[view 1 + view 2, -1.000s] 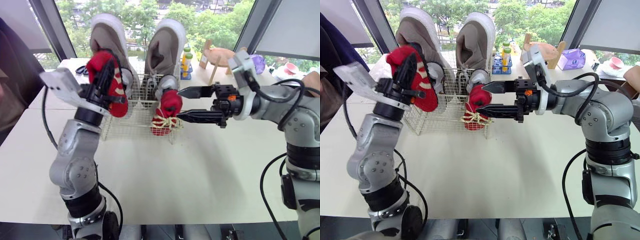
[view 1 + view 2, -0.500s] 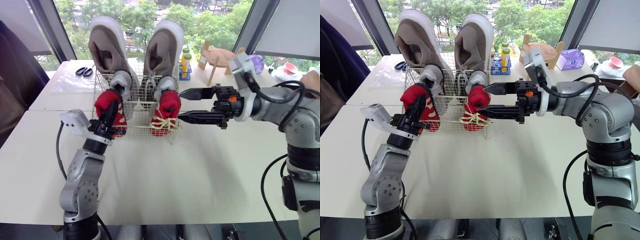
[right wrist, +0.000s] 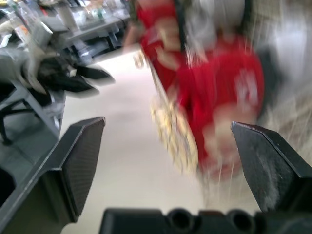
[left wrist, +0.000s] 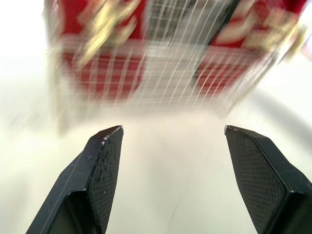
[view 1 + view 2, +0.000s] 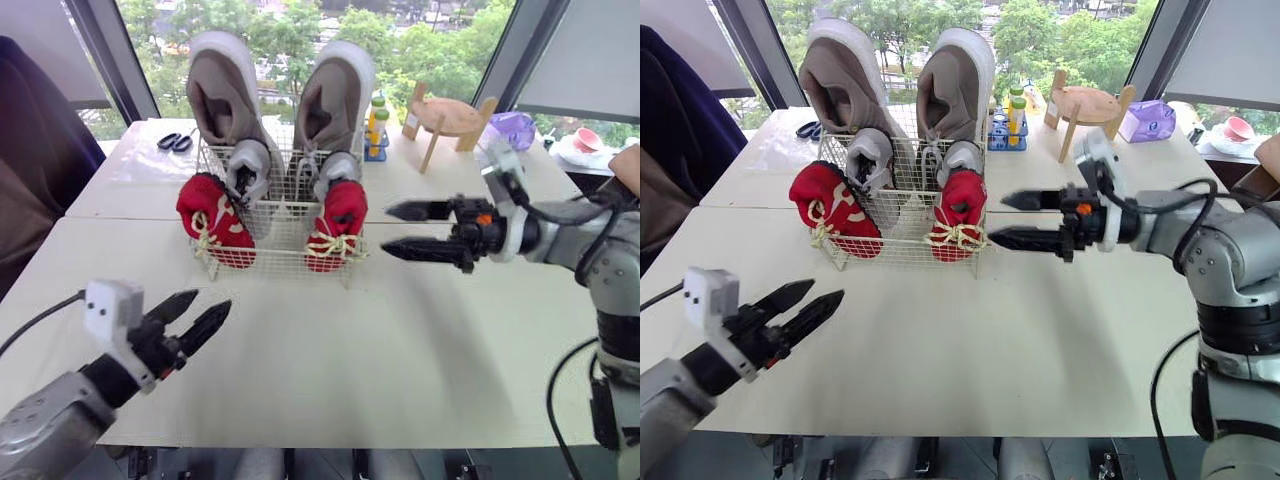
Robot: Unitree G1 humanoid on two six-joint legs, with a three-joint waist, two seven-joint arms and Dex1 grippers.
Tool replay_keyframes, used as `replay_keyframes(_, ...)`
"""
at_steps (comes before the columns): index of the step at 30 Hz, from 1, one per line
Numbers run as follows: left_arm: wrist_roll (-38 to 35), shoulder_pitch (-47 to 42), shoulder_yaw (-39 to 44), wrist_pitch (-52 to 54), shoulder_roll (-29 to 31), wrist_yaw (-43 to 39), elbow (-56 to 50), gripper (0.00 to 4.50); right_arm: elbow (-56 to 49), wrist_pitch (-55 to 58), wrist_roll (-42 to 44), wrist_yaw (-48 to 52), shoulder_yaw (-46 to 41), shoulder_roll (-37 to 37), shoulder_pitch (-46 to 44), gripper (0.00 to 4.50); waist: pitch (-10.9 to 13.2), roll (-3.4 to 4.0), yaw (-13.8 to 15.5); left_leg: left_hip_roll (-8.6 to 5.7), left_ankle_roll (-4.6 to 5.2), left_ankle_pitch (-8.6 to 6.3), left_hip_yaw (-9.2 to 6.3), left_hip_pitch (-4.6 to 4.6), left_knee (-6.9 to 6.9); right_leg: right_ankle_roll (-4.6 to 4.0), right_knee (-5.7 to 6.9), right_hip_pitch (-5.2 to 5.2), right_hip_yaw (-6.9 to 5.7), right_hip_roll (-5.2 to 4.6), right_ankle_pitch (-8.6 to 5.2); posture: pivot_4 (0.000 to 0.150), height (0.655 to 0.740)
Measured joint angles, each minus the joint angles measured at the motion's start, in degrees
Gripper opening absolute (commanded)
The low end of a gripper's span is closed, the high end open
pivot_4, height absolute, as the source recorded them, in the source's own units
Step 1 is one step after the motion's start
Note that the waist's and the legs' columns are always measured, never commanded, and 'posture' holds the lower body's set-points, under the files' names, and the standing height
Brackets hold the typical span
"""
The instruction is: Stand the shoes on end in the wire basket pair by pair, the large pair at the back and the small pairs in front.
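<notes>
The wire basket (image 5: 280, 243) stands mid-table. Two tall taupe shoes (image 5: 222, 90) stand on end at its back, with two small grey shoes (image 5: 248, 172) in front of them. One red shoe (image 5: 214, 220) stands at the front left, leaning out over the left side. The other red shoe (image 5: 338, 222) stands at the front right. My left gripper (image 5: 195, 318) is open and empty, low over the table near its front edge, well short of the basket. My right gripper (image 5: 402, 229) is open and empty, level with the right red shoe and to its right.
Behind the basket are scissors (image 5: 175, 142), a rack of small bottles (image 5: 374, 128), a wooden stool (image 5: 446, 116), a purple pack (image 5: 513, 128) and a pink cup (image 5: 580, 136). A dark chair (image 5: 30, 170) stands off the table's left.
My left gripper lowered the red shoe into the basket's front left, let go, opened and pulled back toward the table's front. My right gripper drew back to the right, away from the other red shoe.
</notes>
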Motion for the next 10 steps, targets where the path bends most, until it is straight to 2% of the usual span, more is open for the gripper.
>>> replay_keyframes(4, 4.29, 5.17, 0.75, -0.22, 6.26, -11.05, 3.12, 3.38, -0.69, -0.07, -0.22, -1.10, -0.12, 2.36, 7.57, 4.50, 0.03, 0.12, -0.41, 0.12, -0.01, 0.00, 0.09, -0.01, -0.07, -0.01, -0.07, -0.08, 0.02, 0.14, 0.00, 0.150, 0.7400)
replay_keyframes(6, 6.78, 3.10, 0.16, -1.26, 7.18, -14.42, 5.61, 3.38, -2.21, -0.92, -1.81, -2.20, 1.63, 3.40, 11.79, 4.50, 0.03, 0.29, -0.27, 0.17, -0.01, -0.01, 0.10, -0.02, -0.10, -0.01, -0.08, -0.10, 0.02, 0.17, 0.00, 0.150, 0.7400)
replay_keyframes(10, 8.24, -0.65, -1.85, -1.81, 7.46, -17.34, 9.08, 3.38, -4.62, -1.08, -1.07, -4.75, 2.26, 7.35, 14.45, 4.50, 0.05, 0.30, -0.27, 0.22, -0.01, -0.01, 0.11, -0.06, -0.10, -0.01, -0.08, -0.13, 0.03, 0.19, 0.00, 0.150, 0.7400)
